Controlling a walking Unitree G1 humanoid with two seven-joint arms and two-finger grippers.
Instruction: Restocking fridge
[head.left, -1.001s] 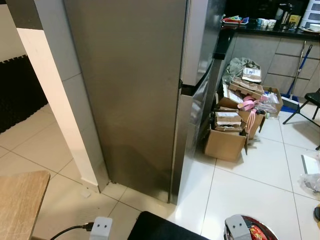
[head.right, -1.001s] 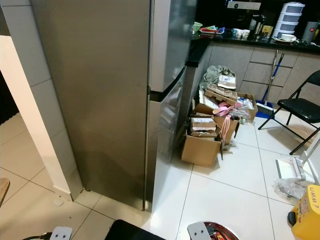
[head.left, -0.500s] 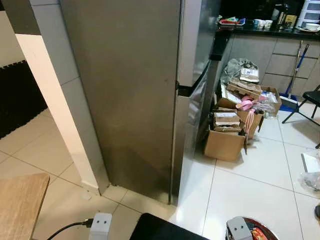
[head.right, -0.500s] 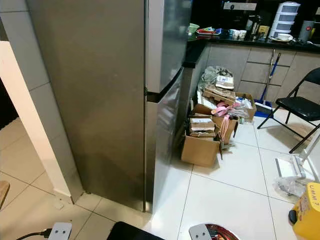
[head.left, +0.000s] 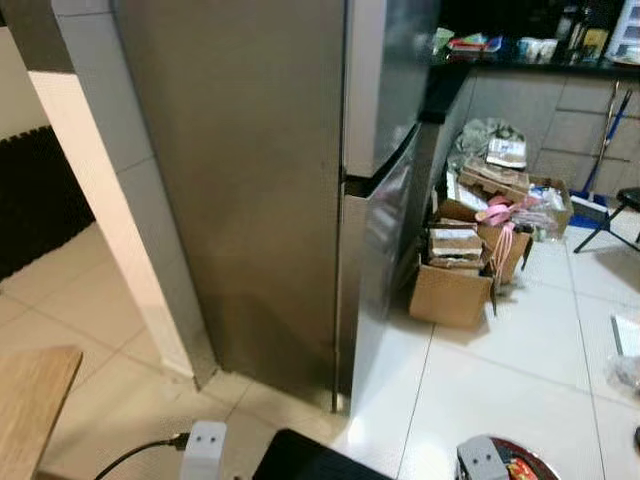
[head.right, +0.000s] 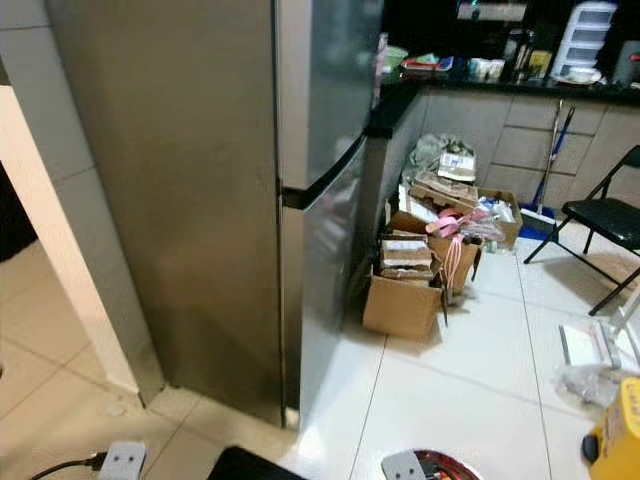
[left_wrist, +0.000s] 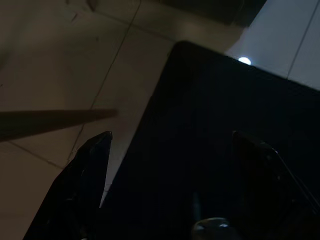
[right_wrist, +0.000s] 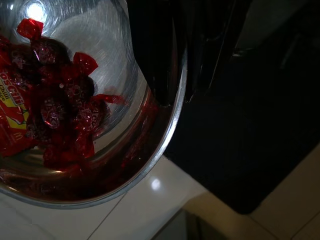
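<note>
A tall stainless-steel fridge (head.left: 250, 180) stands ahead. I see its side panel, and both doors (head.left: 385, 200) are closed. Low at the frame's bottom edge, my right gripper (right_wrist: 177, 97) is shut on the rim of a shiny metal bowl (head.left: 505, 465), one finger inside and one outside. The bowl (right_wrist: 100, 75) holds several red-wrapped candies (right_wrist: 55, 115). My left gripper (left_wrist: 172, 170) hangs open over tiled floor and a dark shape, with nothing between its fingers (left_wrist: 90, 175).
Open cardboard boxes (head.left: 455, 280) full of clutter lie on the floor right of the fridge, below a dark counter (head.left: 540, 62). A folding chair (head.right: 600, 220), a broom (head.right: 550, 160) and a yellow object (head.right: 615, 440) are at the right. A wooden table corner (head.left: 30, 400) and a white pillar (head.left: 110, 200) are at the left.
The whole picture has shifted a little and blurred, so the camera moved; the fridge's corner sits further left in it. The bowl stays held low at the right.
</note>
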